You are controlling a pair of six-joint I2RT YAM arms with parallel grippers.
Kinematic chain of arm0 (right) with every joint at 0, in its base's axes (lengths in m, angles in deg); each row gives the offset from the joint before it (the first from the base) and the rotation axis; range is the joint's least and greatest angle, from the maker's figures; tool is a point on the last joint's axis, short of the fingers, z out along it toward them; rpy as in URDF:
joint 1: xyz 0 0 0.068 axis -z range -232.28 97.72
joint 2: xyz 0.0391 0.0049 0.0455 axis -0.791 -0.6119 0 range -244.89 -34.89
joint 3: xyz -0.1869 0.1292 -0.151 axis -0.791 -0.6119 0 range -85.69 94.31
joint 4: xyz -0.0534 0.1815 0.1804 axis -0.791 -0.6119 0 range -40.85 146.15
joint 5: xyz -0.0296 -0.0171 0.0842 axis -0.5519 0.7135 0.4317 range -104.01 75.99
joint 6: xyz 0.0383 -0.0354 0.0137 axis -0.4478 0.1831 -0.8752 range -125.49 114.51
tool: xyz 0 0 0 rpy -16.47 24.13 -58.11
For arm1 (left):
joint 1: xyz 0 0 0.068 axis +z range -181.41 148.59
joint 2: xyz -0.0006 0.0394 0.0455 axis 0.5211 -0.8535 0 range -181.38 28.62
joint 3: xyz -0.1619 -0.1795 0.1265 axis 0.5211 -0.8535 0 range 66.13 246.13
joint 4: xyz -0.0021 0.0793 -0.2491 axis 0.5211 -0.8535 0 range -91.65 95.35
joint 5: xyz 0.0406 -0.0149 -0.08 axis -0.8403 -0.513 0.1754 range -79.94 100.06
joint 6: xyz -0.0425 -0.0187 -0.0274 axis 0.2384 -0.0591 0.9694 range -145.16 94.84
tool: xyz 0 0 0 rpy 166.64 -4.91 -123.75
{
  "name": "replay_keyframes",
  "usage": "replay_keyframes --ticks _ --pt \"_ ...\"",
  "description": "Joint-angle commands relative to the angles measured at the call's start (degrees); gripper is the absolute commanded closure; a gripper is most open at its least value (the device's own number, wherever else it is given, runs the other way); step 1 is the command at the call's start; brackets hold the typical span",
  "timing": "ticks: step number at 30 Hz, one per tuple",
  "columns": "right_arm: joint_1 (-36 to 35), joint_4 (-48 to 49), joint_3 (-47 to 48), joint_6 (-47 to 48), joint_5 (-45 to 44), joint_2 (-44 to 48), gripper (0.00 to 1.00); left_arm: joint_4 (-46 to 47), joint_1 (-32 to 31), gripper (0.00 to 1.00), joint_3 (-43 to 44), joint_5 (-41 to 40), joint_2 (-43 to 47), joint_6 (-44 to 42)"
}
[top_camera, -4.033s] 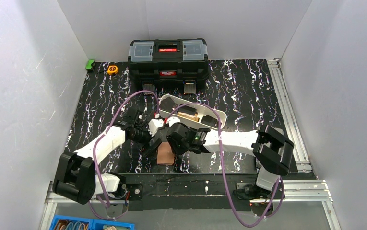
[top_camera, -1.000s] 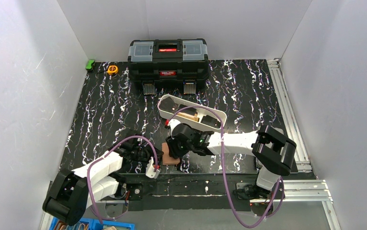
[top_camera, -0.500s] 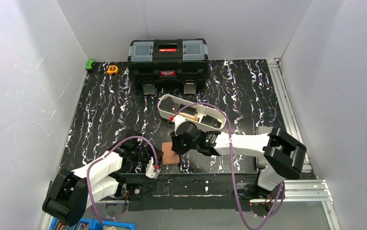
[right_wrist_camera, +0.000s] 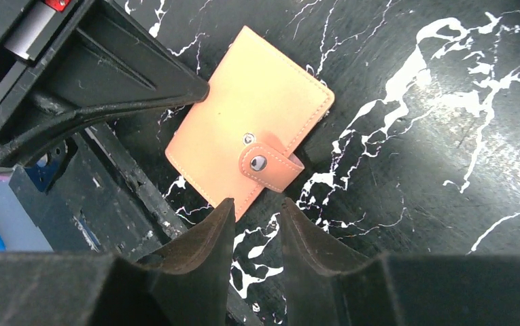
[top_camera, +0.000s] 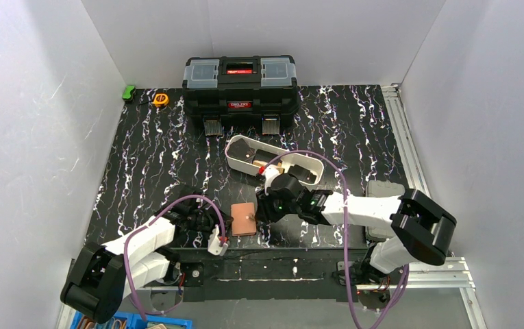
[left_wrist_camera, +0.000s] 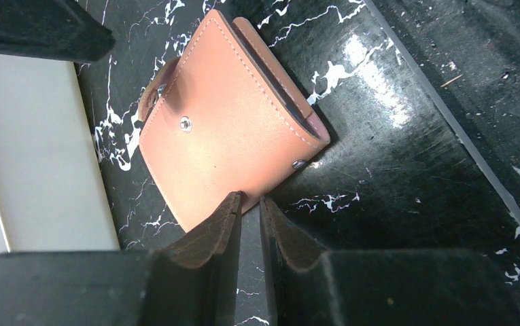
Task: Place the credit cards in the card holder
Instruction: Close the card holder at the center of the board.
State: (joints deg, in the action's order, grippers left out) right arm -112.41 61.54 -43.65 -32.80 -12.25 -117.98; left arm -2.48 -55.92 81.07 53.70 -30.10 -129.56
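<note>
Legible text: none. Red label (top_camera: 239, 105) on black toolbox (top_camera: 204, 92): white lettering, too small to read.

The whole table (top_camera: 149, 157) is covered by a fixed camera set high above and behind the arm bases, tilted steeply down toward the toolbox (top_camera: 239, 83) at the far edge. The left wrist view is taken close over the tabletop, downward past the left gripper (left_wrist_camera: 250, 200) onto the wallet (left_wrist_camera: 230, 122). The right wrist view is taken just as near, past the right gripper (right_wrist_camera: 257, 204), from the wallet's other side. The wallet is shared by all three views, small in the top one.
</note>
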Motion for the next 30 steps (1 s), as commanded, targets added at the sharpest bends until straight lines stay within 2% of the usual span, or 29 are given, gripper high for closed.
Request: replay_keyframes --ticks 1,9,13,19,22,30 --pt "-0.4 4.2 0.1 2.8 3.3 -1.1 0.62 -3.0 -0.2 0.85 0.7 0.4 -0.6 -0.3" --pt "-1.2 4.4 2.9 3.7 3.1 -4.4 0.59 -2.6 -0.3 0.85 0.7 0.2 -0.8 0.1" --pt "-2.0 3.2 4.7 4.1 1.3 -5.6 0.47 -2.5 -0.3 0.86 0.4 0.1 -0.7 0.0" --pt "-2.5 1.5 6.6 3.8 0.0 -6.9 0.46 -2.5 -0.3 0.86 0.1 0.2 -0.4 -0.2" --pt "-2.5 0.0 7.7 3.4 -1.2 -7.8 0.51 -2.6 -0.3 0.86 0.1 0.2 -0.3 -0.2" --pt "-2.4 -1.2 8.9 2.9 -1.5 -8.8 0.74 -2.5 -0.4 0.87 0.1 0.2 -0.2 -0.3"
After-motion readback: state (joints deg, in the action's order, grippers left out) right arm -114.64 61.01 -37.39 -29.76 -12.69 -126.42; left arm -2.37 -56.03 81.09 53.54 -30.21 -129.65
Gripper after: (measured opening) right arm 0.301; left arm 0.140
